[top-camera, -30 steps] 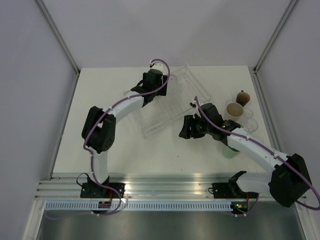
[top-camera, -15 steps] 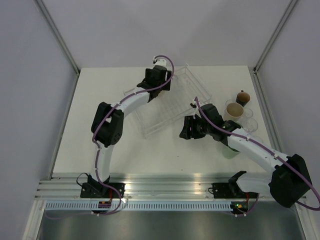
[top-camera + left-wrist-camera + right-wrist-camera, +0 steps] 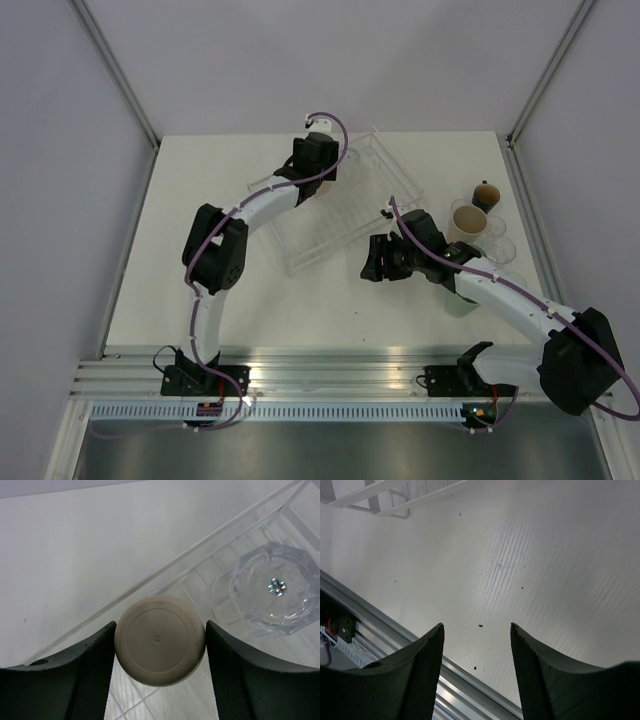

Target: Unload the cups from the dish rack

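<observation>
**Overhead and wrist views, unloading in progress.** The white tabletop (image 3: 200, 210) carries at its far centre the flat rectangular clear plastic dish rack (image 3: 385, 182), set askew to the table edges. The left arm (image 3: 255, 205) reaches to the middle of the rack's far side. The right arm (image 3: 500, 295) lies bent across the near right, short of the rack. To the right of the rack stands a group of vessels: an upright beige tumbler (image 3: 468, 218), a mint green tumbler (image 3: 461, 303) largely hidden beneath the right arm, and a small dark brown cup (image 3: 485, 193) (not among the cups to be unloaded). The left wrist view shows two cups in the rack. One is an inverted beige tumbler (image 3: 159, 640), tapered and handleless, base uppermost. Just beside it is a clear faceted tumbler (image 3: 272, 587), whose orientation cannot be told. The left gripper (image 3: 160, 642) is clamped on the inverted beige tumbler, one dark finger pressed to each side. The right gripper (image 3: 476, 665) hangs spread and empty over bare table. By judgement, the step in hand is removal of this beige cup, with the clear one to follow. The next move calls for a straight lift, high enough to clear the low rail and steady enough not to nudge the clear neighbour. A carry toward the group on the right would then follow.
</observation>
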Tool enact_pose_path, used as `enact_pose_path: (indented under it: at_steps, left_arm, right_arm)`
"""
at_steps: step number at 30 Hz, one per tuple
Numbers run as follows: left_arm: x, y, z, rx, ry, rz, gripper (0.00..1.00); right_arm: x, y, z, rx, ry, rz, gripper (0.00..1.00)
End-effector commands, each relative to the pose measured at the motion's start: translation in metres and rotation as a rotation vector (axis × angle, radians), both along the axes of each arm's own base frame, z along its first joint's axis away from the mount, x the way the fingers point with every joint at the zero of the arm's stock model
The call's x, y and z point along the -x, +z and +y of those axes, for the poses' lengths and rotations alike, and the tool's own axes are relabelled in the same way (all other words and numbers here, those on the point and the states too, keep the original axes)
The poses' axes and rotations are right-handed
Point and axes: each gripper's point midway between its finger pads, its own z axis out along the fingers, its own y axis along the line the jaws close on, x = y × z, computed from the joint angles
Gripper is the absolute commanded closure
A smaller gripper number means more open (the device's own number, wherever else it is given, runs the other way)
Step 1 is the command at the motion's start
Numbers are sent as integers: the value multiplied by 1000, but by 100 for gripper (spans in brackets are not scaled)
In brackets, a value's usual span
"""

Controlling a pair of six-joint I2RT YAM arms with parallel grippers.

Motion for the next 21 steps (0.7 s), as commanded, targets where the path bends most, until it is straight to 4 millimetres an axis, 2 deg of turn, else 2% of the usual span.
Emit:
enact_pose_path:
  at_steps: [1,2,3,4,8,9,11,12,13,14,15,16,18,19,20,21]
  left_arm:
    - [16,20,11,10,8,-6,79]
    - [21,37,14,27,9,-29,86]
    - [28,34,19,24,15,-17,91]
    - [32,40,21,32,17,-23,98]
    - [58,78,31,76,-14,-48,98]
    - [67,97,27,125,-61,-54,98]
    - [82,108,18,238,-148,-5,98]
    - [92,129,17,298,-183,-18,98]
    - [99,136,14,344,-219,-8,98]
    - [105,141,17,391,-221,4,98]
    - [118,146,8,442,-296,35,98]
    - [131,163,8,487,-333,27,98]
    - [154,166,3,627,-426,113,98]
    - [167,180,4,679,-470,112,98]
    - [184,172,5,777,-511,205,98]
    - [190,186,5,841,-565,172,98]
  right_arm:
    - [-3,6,1,-8,2,-34,39]
    - [-3,6,0,-9,1,-31,39]
    - [-3,7,0,-9,0,-35,39]
    - [-3,7,1,-12,1,-37,39]
    - [-5,13,2,-25,2,-56,39]
    - [-6,16,3,-32,4,-68,39]
    - [-9,23,6,-53,8,-99,39]
    - [-12,28,8,-73,9,-122,39]
    - [-14,32,10,-90,9,-137,39]
    - [-14,39,12,-113,10,-159,39]
    - [-17,47,16,-145,17,-190,39]
    - [-18,54,18,-167,16,-209,39]
    - [-21,74,23,-223,25,-275,39]
    - [-21,86,22,-248,20,-313,39]
    - [-22,94,22,-266,18,-341,39]
    - [-24,104,23,-290,12,-381,39]
